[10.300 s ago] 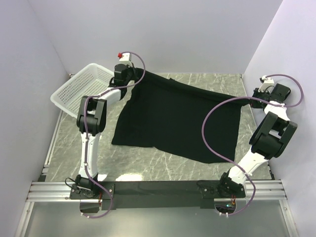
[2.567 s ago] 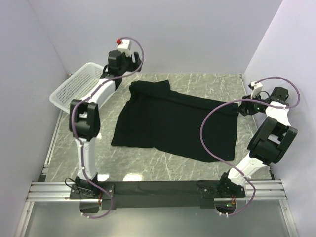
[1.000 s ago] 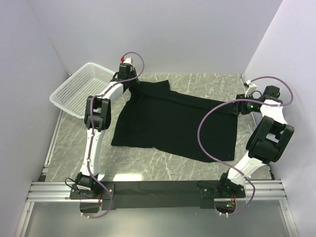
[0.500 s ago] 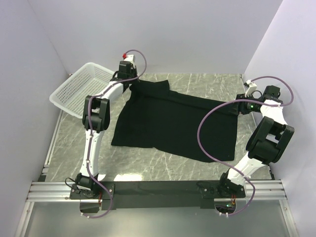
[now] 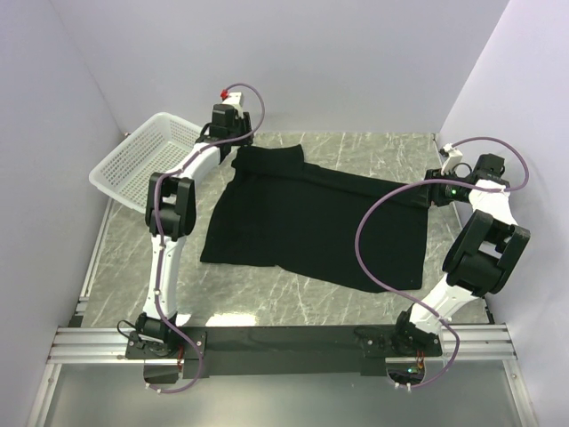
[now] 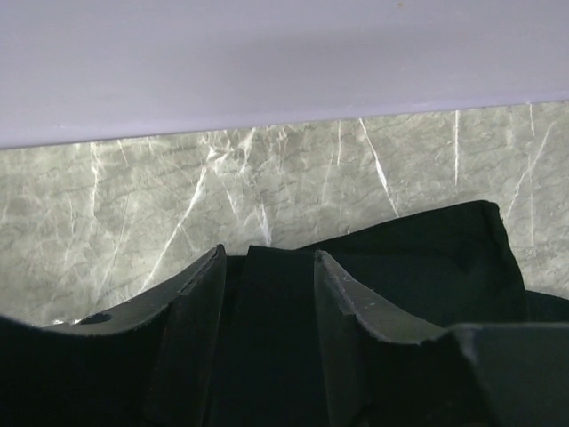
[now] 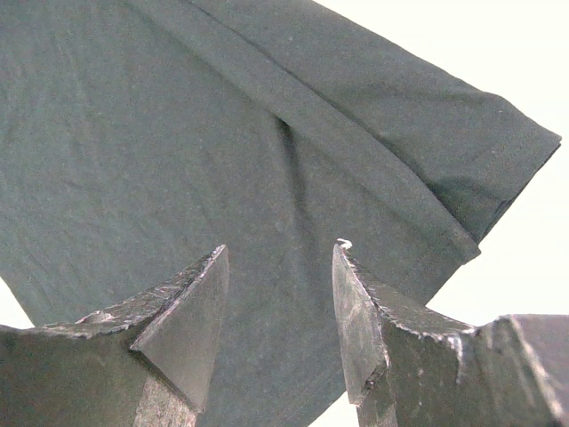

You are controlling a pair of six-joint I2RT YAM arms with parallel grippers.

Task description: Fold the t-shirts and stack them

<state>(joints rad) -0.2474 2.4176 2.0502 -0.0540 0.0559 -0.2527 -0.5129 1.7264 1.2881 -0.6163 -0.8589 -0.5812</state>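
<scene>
A black t-shirt (image 5: 311,213) lies spread on the marble table, its far-left corner bunched into a small fold (image 5: 271,157). My left gripper (image 5: 235,149) hovers at that corner, next to the back wall. In the left wrist view its jaws (image 6: 267,253) stand apart, with a strip of the black cloth (image 6: 427,258) lying between and beneath the fingers. My right gripper (image 5: 430,197) sits at the shirt's right edge. There its jaws (image 7: 280,249) are open just above the hemmed sleeve (image 7: 222,133), gripping nothing.
A white mesh basket (image 5: 147,160) stands tilted at the back left, beside the left arm. Walls close in the table at the back and on both sides. Bare marble (image 5: 293,289) shows in front of the shirt.
The left gripper's jaws have parted and let go of the shirt's far-left corner, and the wrist has come down a little. The right arm has also moved and opened its jaws.
</scene>
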